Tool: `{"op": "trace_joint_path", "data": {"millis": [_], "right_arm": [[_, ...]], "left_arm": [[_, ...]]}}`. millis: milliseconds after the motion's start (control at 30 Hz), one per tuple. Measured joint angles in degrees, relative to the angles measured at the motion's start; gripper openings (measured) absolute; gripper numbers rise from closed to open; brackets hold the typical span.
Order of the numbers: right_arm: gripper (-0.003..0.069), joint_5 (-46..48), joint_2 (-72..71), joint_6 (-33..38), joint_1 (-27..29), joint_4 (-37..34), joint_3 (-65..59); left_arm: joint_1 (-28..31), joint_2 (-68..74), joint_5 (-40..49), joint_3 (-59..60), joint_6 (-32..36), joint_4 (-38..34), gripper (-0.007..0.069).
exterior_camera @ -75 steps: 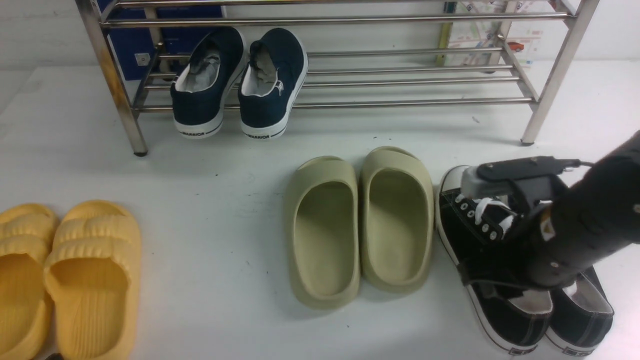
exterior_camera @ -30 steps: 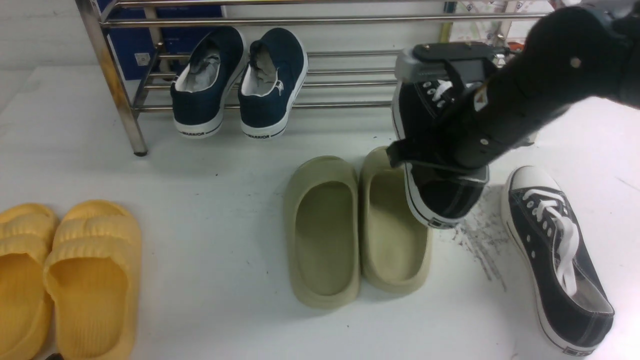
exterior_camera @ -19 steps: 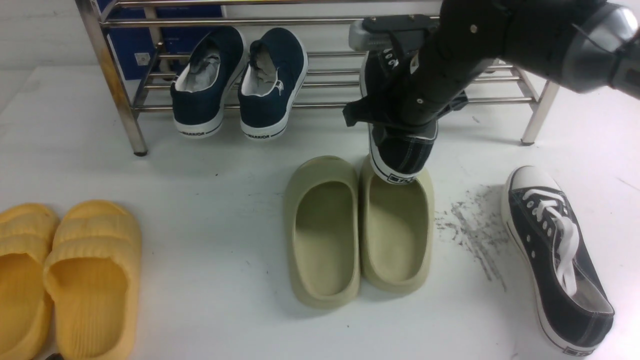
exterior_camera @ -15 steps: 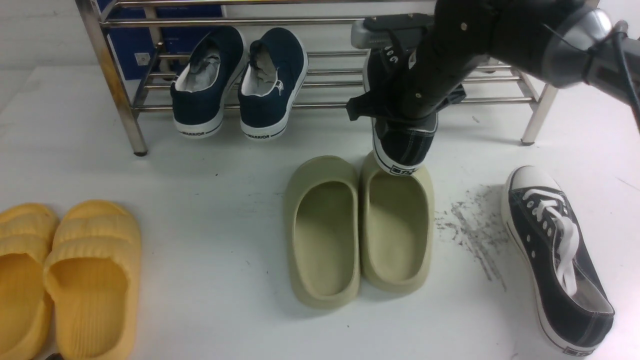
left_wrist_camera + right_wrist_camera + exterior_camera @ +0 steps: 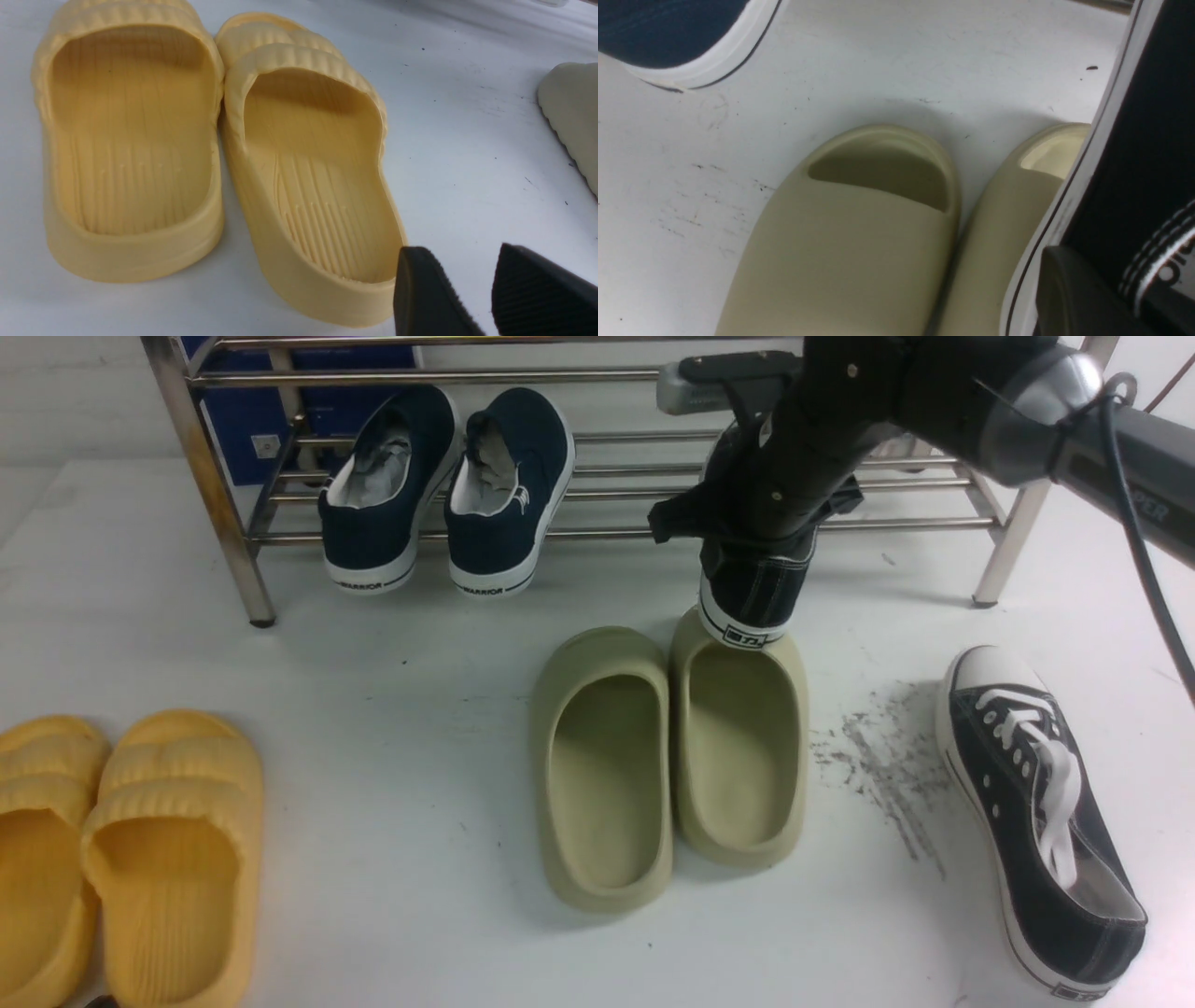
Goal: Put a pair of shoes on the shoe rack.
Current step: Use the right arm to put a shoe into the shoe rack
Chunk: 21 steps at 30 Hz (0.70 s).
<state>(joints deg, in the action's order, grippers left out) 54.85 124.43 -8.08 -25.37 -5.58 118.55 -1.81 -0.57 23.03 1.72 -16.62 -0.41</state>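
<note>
My right gripper (image 5: 761, 527) is shut on one black sneaker (image 5: 752, 593), gripping its side wall. It holds the sneaker at the steel shoe rack's (image 5: 653, 485) lower bars, toe toward the rack and heel hanging over the toe of an olive slide. The sneaker's white sole edge and black canvas (image 5: 1139, 140) fill one side of the right wrist view. The other black sneaker (image 5: 1041, 821) lies on the table at the right. My left gripper (image 5: 467, 298) is open and empty beside the yellow slides; it does not show in the front view.
Navy WARRIOR slip-ons (image 5: 448, 485) sit on the rack's lower left bars. Olive slides (image 5: 667, 756) lie mid-table, in front of the rack. Yellow slides (image 5: 112, 859) lie at the front left. Black scuff marks (image 5: 887, 775) mark the table right of the olive slides.
My right arm lifted one black sneaker from the table at the right and carried it left and forward to the rack. In the last half second it edged further onto the bars.
</note>
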Motion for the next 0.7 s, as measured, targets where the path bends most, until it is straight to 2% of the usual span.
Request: {"op": "trace_joint_path", "data": {"millis": [333,433,700], "right_arm": [[0.0018,6.44,0.71,4.50,0.21,-6.57,7.15],[0.0018,5.92,0.71,4.63,0.21,-5.71,7.51],[0.0018,0.06,2.06,4.79,0.28,2.37,7.51]], "left_arm": [[0.00,0.00,0.00,0.00,0.00,0.00,0.0239],[0.06,0.00,0.00,0.00,0.00,0.00,0.0239],[0.06,0.00,0.00,0.00,0.00,0.00,0.0239]]}}
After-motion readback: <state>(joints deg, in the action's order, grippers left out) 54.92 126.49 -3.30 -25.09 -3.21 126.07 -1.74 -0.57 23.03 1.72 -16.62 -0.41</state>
